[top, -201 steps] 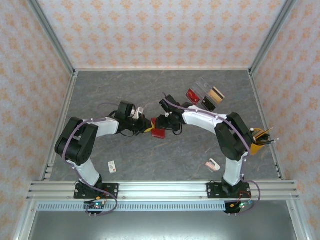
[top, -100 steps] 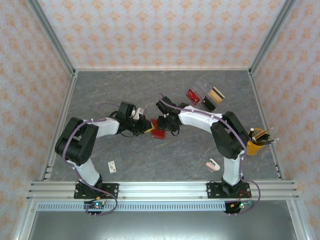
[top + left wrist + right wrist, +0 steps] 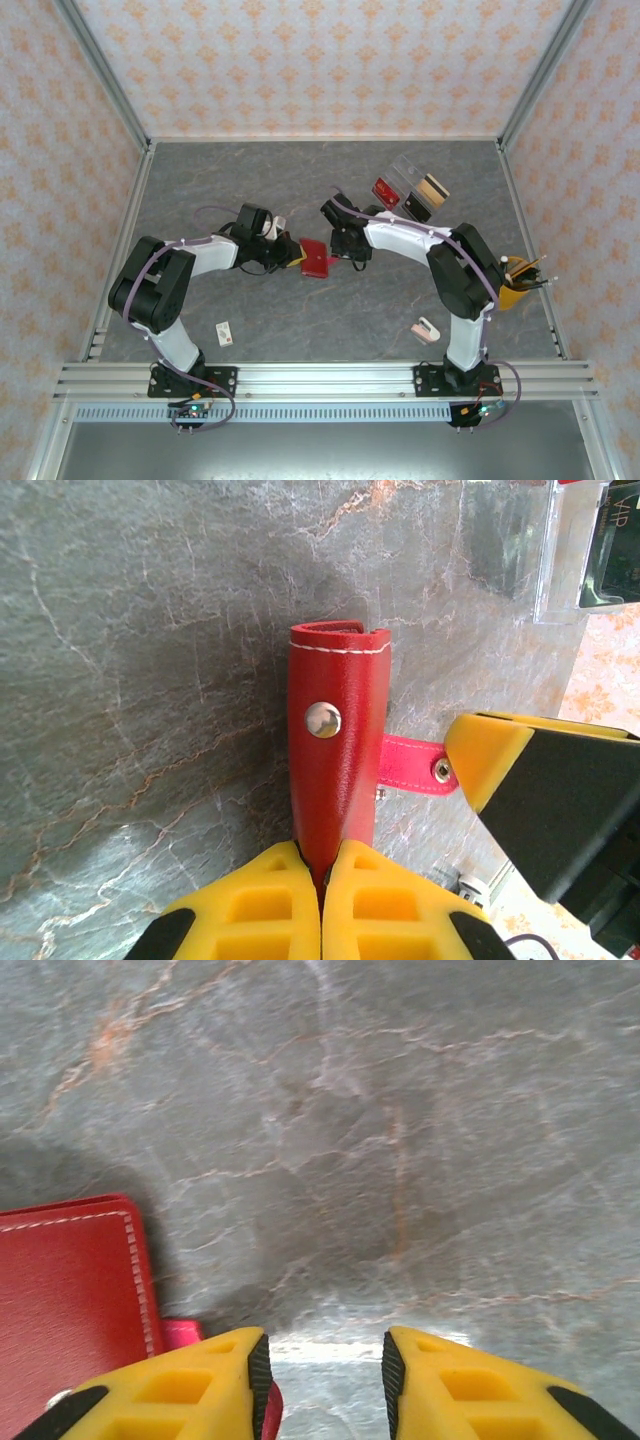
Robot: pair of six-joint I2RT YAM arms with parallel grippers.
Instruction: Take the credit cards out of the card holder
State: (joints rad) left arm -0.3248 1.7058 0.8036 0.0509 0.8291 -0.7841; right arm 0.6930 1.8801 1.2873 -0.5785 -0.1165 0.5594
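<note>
Nearest the bases, off to the left: a tiny white card (image 3: 224, 332) flat on the table (image 3: 300, 320), well apart from the work and no part of it.

Mid-table: the card holder (image 3: 335, 740), folded shut and clamped by one edge in the left gripper (image 3: 322, 858). Jaws pressed tight on the red leather, seemingly to anchor it while the other arm works. Snap strap (image 3: 412, 777) undone and sticking out to the right, so looks ready for opening. Whether cards sit inside: cannot tell while folded.

Just beside that strap: the right gripper (image 3: 325, 1358), jaws narrowly apart with bare table between, gripping nothing. Probably lined up to catch the strap or the free flap and peel it back.

Farther off to the right, by a clear tray (image 3: 405, 168): a tan credit card (image 3: 433, 187) and a dark card (image 3: 418, 207), apparently parked clear of the work.
</note>
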